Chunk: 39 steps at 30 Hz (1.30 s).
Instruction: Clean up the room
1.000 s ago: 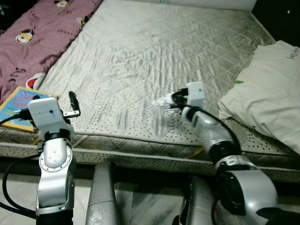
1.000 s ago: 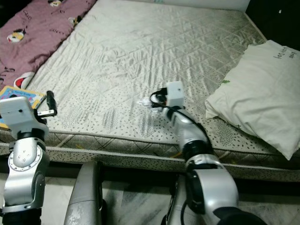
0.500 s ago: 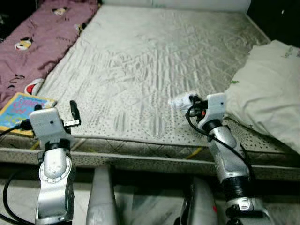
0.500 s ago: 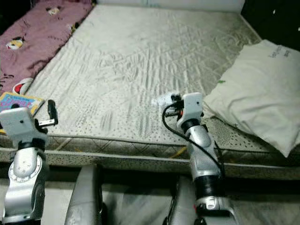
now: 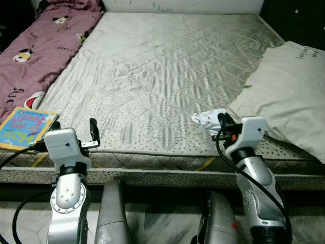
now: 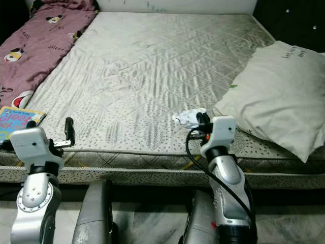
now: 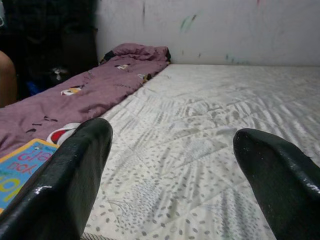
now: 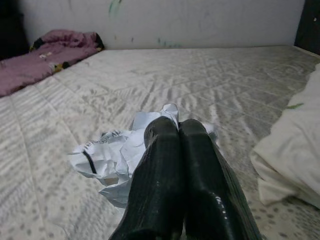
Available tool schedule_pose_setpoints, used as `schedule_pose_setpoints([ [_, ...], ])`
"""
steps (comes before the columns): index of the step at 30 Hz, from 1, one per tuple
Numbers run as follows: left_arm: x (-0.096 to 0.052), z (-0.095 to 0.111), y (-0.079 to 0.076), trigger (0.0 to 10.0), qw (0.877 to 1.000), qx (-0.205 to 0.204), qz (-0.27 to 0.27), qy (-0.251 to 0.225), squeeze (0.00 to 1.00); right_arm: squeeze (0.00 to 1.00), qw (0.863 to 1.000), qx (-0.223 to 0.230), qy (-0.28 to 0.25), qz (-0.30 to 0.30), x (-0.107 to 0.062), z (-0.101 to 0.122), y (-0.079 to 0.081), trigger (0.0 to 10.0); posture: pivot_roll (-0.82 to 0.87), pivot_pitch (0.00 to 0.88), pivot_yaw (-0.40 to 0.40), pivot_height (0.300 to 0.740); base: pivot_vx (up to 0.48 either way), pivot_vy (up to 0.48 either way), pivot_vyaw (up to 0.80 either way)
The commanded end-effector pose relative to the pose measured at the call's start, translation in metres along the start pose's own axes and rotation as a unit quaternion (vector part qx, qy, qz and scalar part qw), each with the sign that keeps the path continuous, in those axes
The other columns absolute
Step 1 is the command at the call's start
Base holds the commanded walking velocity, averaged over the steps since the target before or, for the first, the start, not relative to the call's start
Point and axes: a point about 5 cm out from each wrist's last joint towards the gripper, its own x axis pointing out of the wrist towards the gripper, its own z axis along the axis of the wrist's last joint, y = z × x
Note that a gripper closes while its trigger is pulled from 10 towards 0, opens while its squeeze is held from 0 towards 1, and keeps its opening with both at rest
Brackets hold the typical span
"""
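While the left tool (image 5: 93,133) hovers open over the bed's (image 5: 167,66) near left edge, the right tool (image 5: 222,123) is pinched shut on a crumpled paper (image 5: 207,119) at the near right edge, beside the pillow (image 5: 284,86).

Bare quilted mattress (image 5: 167,66); scribbled wall (image 7: 210,30) behind, marks perhaps crayon.

The right gripper (image 8: 179,131) hides the near part of the crumpled paper (image 8: 107,157). The picture's edge crops the book (image 5: 23,127) at the bed's (image 5: 167,66) front-left corner.
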Motion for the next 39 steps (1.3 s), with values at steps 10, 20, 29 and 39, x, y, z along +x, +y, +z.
schedule_pose_setpoints([
  [10, -0.004, -0.001, -0.001, 10.0, 1.0, -0.019, 0.001, 0.01, 0.0, 0.0, 1.0, 0.011, -0.01, 0.025, 0.021, 0.013, 0.017, 10.0, -0.04, 0.0, -0.011, 0.541, 0.0, 0.0, 0.0],
  [20, -0.003, -0.001, -0.004, 10.0, 0.999, -0.035, -0.008, 0.015, 0.0, 0.0, 1.0, 0.021, -0.003, 0.022, 0.024, 0.011, 0.017, 10.0, -0.04, 0.0, -0.014, 0.604, 0.0, 0.0, 0.0],
  [29, 0.005, 0.001, -0.006, 10.0, 0.999, -0.03, -0.013, 0.008, 0.0, 0.0, 1.0, 0.017, 0.002, 0.012, 0.028, 0.011, 0.013, 10.0, -0.05, 0.0, -0.014, 0.657, 0.0, 0.0, 0.0],
  [39, 0.006, -0.002, -0.002, 10.0, 0.999, -0.033, 0.021, 0.034, 0.0, 0.0, 1.0, 0.019, 0.017, 0.013, 0.032, 0.004, 0.015, 10.0, -0.02, 0.0, -0.036, 0.728, 0.0, 0.0, 0.0],
])
